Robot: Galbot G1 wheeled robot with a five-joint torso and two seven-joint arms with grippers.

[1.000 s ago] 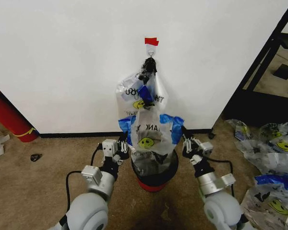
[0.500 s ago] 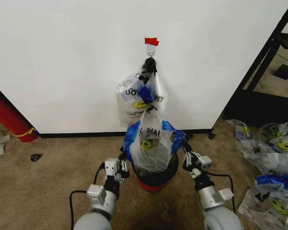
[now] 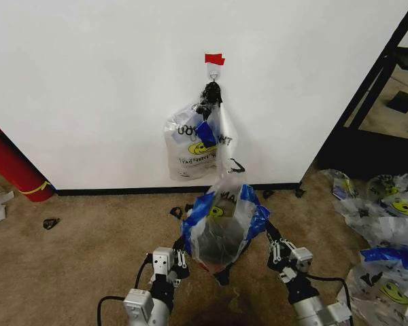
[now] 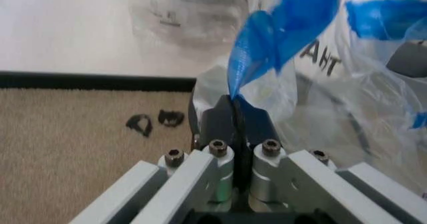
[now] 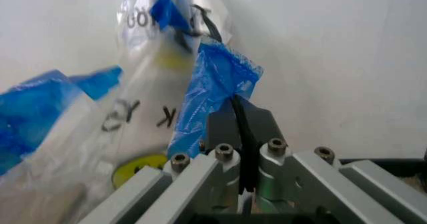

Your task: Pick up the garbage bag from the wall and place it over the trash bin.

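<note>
Garbage bag (image 3: 221, 227): thin, limp, slippery film, likely tear-prone; hanging open over the trash bin (image 3: 221, 272), near the wall (image 3: 88, 81). Left hand (image 4: 235, 115) and right hand (image 5: 239, 115) are pinching its blue patches, the sturdiest holds.

Between each tool, the see-through garbage bag (image 3: 221, 227) shows blue patches, a yellow smiley and dark lettering; behind, the white wall (image 3: 88, 88) bears red tape (image 3: 214, 59).

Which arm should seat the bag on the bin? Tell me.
Neither alone, probably both: left gripper and right gripper each pinch a blue patch of the garbage bag, flanking the trash bin.
</note>
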